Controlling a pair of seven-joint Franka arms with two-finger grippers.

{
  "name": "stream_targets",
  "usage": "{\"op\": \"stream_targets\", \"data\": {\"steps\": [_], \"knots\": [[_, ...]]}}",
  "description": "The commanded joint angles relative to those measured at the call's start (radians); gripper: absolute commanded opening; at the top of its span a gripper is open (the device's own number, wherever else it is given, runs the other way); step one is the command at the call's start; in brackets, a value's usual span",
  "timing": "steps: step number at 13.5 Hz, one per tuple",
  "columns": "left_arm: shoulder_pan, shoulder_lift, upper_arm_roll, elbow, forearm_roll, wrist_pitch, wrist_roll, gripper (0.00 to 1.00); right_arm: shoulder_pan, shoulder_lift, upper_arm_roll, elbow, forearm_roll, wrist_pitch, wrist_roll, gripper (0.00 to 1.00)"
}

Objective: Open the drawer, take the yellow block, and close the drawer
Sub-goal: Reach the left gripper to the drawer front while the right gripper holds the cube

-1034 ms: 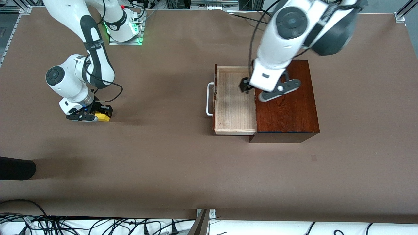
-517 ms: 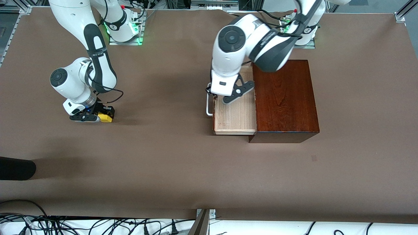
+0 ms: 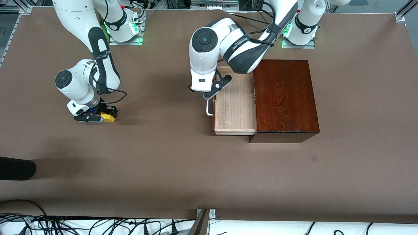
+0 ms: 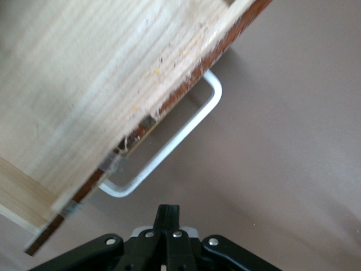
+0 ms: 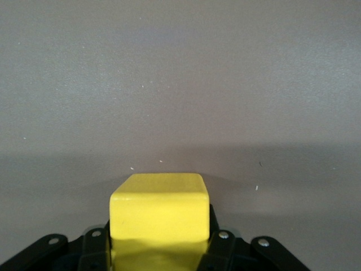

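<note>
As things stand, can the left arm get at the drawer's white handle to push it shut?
Probably yes. The left end effector, fingers shut, hangs just above the handle of the open drawer, and bare table lies on the side away from the drawer.

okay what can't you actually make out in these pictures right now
- Part of the drawer tray and handle: front view, covered by the left arm.
- Left hand fingertips: front view, hidden by the left arm.
- Whether the yellow block touches the table: right hand hides its underside.
</note>
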Motion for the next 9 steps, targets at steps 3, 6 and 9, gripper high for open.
{"op": "stream_targets", "data": {"steps": [3, 6, 9], "knots": [[-0.049, 0.096, 0.005, 0.056, -0.015, 0.077, -0.101, 0.00, -0.007, 0.011, 0.020, 0.010, 0.034, 0.009, -0.032, 0.68], [-0.058, 0.127, 0.020, 0.057, -0.003, 0.127, -0.104, 0.00, 0.000, 0.011, 0.023, 0.018, 0.034, 0.008, -0.032, 0.94], [-0.057, 0.138, 0.035, 0.057, 0.037, 0.126, -0.099, 0.00, 0.006, 0.010, 0.023, 0.043, 0.032, 0.005, -0.047, 1.00]]}}
